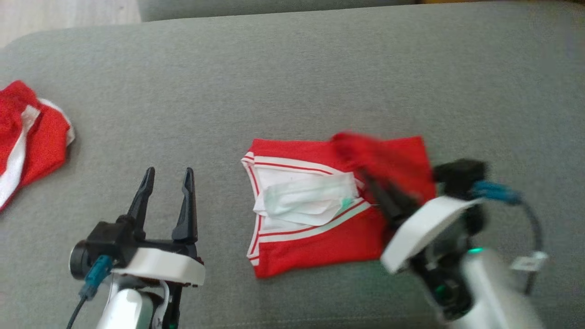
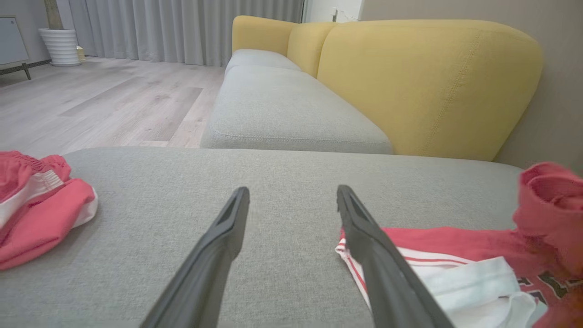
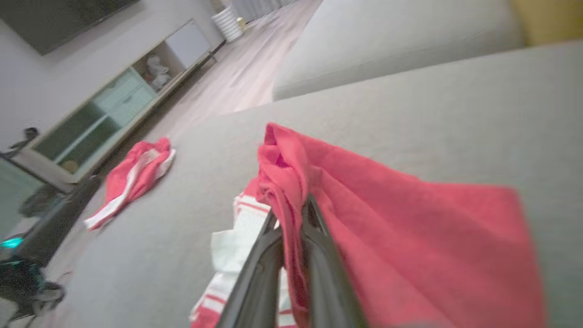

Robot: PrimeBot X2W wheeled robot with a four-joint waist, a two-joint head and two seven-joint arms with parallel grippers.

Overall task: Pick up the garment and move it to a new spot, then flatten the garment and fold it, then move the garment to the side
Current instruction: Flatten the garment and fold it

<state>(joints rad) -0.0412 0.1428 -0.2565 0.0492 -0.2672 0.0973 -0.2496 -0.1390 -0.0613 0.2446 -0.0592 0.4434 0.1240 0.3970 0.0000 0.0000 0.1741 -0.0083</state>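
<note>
The garment (image 1: 320, 249) is red with white, red-striped trim and lies partly folded on the grey sofa cushion (image 1: 320, 68). Its white inner side and label face up. My right gripper (image 1: 365, 176) is shut on a bunched red flap of the garment (image 3: 410, 228) and holds that flap up off the cushion; the fingertips (image 3: 291, 212) pinch the cloth between them. My left gripper (image 1: 168, 172) stands open and holds nothing, above the bare cushion just left of the garment's striped edge. In the left wrist view that gripper (image 2: 292, 190) has the garment (image 2: 455, 241) to its right.
A second red and white garment (image 1: 27, 137) lies crumpled at the cushion's left end (image 2: 32, 209). Beyond the cushion are the yellow sofa back (image 2: 428, 82) and the wooden floor (image 2: 91, 105). A low cabinet (image 3: 114, 109) stands across the floor.
</note>
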